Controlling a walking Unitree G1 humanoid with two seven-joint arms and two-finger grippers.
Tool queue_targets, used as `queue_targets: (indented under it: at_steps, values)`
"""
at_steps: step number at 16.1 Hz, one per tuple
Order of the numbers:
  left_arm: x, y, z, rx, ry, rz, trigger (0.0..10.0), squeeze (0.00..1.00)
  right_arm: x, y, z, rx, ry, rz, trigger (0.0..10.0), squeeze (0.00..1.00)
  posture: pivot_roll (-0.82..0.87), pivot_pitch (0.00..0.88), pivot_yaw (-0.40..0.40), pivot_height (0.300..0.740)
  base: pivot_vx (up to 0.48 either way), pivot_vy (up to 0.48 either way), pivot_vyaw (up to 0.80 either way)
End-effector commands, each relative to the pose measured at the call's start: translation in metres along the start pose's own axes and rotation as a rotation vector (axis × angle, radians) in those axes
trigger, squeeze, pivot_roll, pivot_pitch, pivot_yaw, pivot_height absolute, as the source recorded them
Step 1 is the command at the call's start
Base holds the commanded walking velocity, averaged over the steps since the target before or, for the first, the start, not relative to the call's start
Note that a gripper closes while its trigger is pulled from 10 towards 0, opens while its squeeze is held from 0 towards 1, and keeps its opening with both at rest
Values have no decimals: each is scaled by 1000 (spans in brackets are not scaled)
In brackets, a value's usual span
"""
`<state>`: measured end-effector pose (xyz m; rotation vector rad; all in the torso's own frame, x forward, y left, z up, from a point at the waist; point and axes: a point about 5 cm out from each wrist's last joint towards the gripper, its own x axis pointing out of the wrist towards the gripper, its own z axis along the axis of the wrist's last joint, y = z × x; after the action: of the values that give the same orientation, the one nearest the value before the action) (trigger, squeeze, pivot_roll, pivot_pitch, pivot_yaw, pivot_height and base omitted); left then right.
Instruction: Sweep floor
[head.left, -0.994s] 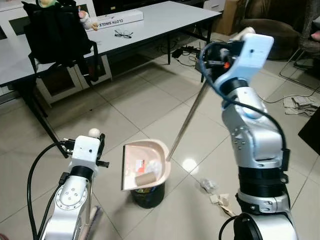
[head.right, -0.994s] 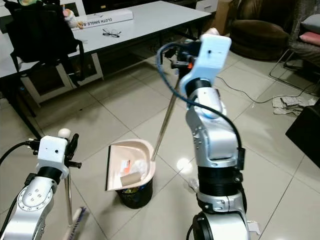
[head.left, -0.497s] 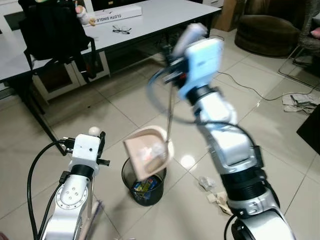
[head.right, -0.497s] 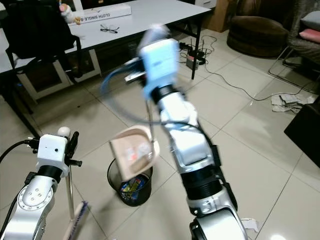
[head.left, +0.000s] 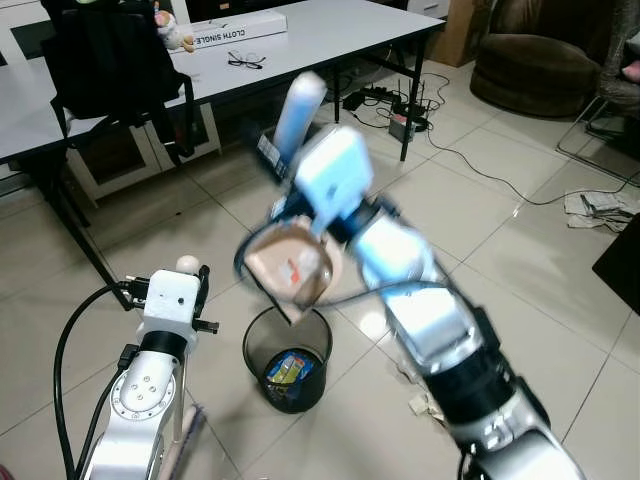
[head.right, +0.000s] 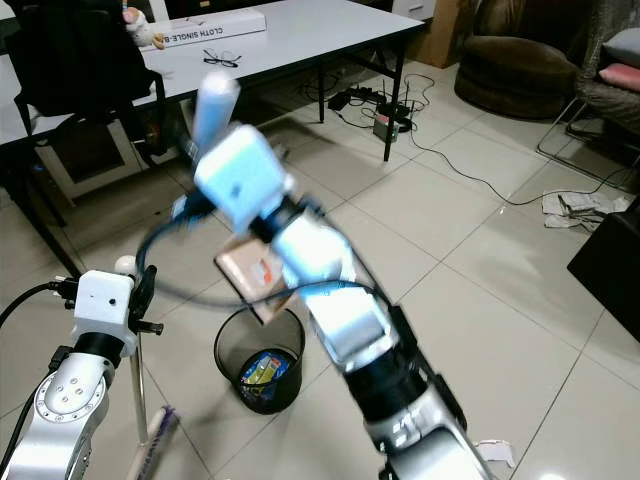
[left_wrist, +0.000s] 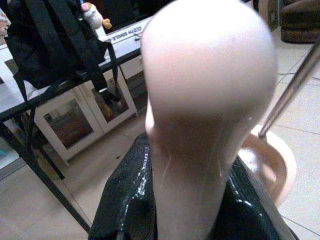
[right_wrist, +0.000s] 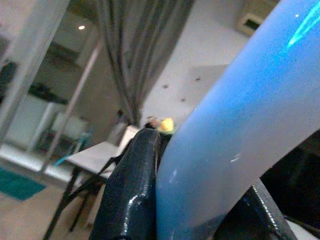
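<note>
My right gripper (right_wrist: 200, 165) is clamped on the dustpan handle (head.left: 298, 108), holding the dustpan (head.left: 292, 272) tipped above the black bin (head.left: 288, 358). My left gripper (left_wrist: 200, 200) grips the pale broom handle (left_wrist: 207, 100), brush end (head.right: 155, 440) on the tiles.

Waste bin (head.left: 288, 358) on floor (head.left: 200, 230), centre, just ahead of robot; rubbish inside. Dustpan (head.left: 292, 272) tipped up directly above bin, held aloft by right arm, blurred. Left gripper (head.left: 186, 290) left of bin, closed round broom handle (left_wrist: 200, 115); broom head (head.right: 152, 440) on floor, left of bin. Paper scraps (head.left: 418, 405) on floor right of bin. Table (head.left: 330, 25) behind, far side of floor; box (head.left: 235, 30) and glasses (head.left: 245, 60) on it, backpack (head.left: 110, 55) at its left end. Cables (head.left: 400, 100) under table's right end. Armchair (head.left: 540, 60) far right.
</note>
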<state>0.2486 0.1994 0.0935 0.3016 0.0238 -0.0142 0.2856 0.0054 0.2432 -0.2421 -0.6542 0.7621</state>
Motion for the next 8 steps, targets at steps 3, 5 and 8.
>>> queue_targets:
  at_steps: [3,5,8]
  values:
    - [2,1,6,20,-23,13,10000,0,2,15,16,-105,-122,115,10000,0,-58,0,48,740,0,0,0]
    - [2,1,6,19,-23,13,10000,0,1,20,17,-107,-137,145,10000,0,-58,0,48,740,0,0,0]
    - [2,0,5,16,-22,11,10000,0,-2,33,20,-99,-158,210,10000,0,-59,0,46,740,0,0,0]
